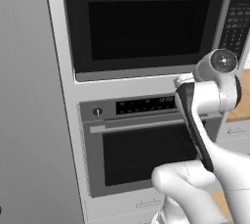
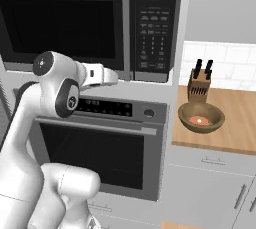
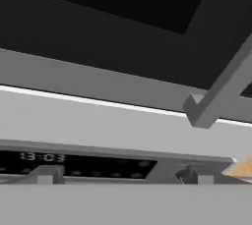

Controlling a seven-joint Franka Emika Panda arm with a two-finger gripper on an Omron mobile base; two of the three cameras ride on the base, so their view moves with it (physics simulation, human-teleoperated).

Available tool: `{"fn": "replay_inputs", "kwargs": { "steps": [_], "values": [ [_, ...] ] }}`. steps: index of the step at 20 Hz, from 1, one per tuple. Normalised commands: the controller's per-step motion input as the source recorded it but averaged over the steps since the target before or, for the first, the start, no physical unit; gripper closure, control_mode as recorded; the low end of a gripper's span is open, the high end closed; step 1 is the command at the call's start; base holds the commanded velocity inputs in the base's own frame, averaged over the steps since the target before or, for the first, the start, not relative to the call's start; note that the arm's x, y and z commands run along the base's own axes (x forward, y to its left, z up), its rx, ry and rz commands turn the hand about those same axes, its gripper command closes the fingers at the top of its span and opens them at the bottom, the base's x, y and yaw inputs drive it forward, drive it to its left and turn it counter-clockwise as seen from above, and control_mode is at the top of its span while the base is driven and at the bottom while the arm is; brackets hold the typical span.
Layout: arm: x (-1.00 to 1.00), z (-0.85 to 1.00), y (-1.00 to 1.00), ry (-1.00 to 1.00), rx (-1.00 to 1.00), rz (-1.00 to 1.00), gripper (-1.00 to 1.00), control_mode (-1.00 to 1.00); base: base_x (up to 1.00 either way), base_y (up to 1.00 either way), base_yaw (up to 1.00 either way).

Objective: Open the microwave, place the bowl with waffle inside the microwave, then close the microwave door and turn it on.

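Observation:
The black microwave (image 1: 146,22) has its door (image 2: 60,23) shut, with the long grey handle (image 2: 126,23) upright on the door's right edge. My gripper (image 2: 116,77) hovers just below the microwave's grey lower trim, near the foot of the handle (image 3: 216,91). In the hand view its fingertips (image 3: 45,174) stand wide apart with nothing between them. The olive-brown bowl (image 2: 201,118) with the reddish waffle (image 2: 199,120) sits on the wooden counter to the right, well away from the gripper.
The keypad strip (image 2: 152,38) runs down the microwave's right side. Below is a grey oven (image 2: 100,148) with a horizontal bar handle (image 1: 141,125) and a knob (image 1: 97,112). A knife block (image 2: 200,85) stands behind the bowl. A tall grey panel (image 1: 29,96) is at left.

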Motion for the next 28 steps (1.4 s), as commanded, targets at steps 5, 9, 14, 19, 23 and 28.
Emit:
{"fn": "replay_inputs", "kwargs": {
  "steps": [5,9,14,19,23,28],
  "values": [
    [0.01,0.53,-0.41,-0.15,0.15,0.01,-1.00,-1.00,0.00,0.00,0.00],
    [0.00,0.56,-0.20,-0.09,0.09,0.05,-1.00,-1.00,0.00,0.00,0.00],
    [0.00,0.59,-0.03,-0.08,0.00,0.01,-1.00,-1.00,0.00,0.00,0.00],
    [0.00,0.53,-0.05,-0.12,0.00,0.00,-1.00,-1.00,0.00,0.00,0.00],
    [0.00,0.31,-0.22,-0.15,0.00,0.00,-1.00,-1.00,0.00,0.00,0.00],
    [0.13,0.06,-0.37,-0.09,0.00,0.02,-1.00,-1.00,0.00,0.00,0.00]
  ]
}}
